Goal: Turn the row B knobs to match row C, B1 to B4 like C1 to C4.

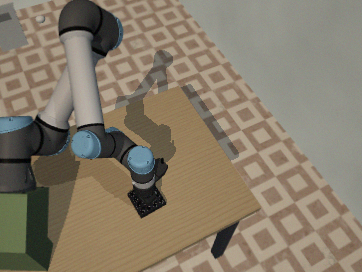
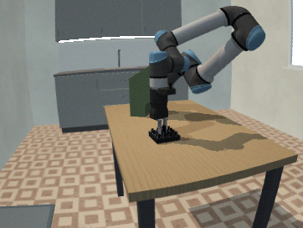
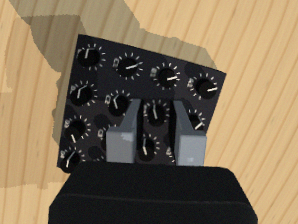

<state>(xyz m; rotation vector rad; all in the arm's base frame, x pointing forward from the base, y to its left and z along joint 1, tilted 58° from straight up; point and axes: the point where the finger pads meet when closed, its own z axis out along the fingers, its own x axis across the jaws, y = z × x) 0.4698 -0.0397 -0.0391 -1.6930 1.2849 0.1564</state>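
The black knob box [image 3: 145, 107] stands on the wooden table and appears a little rotated in the wrist view. It holds rows of black knobs, each with a white line. My gripper [image 3: 156, 115] reaches straight down over the box. Its two grey fingers stand on either side of one knob [image 3: 149, 144] in the lower middle of the box, and a small gap shows beside the knob. The gripper is open. The wrist body hides the lowest part of the box. The box [image 1: 144, 205] and gripper [image 1: 146, 192] also show in the top view, and in the exterior view [image 2: 164, 136] below the gripper [image 2: 162, 125].
A green block [image 2: 140, 94] stands at the table's far end by the robot base [image 1: 15, 160]. The box sits near the table's middle. A kitchen counter [image 2: 88, 98] stands behind the table.
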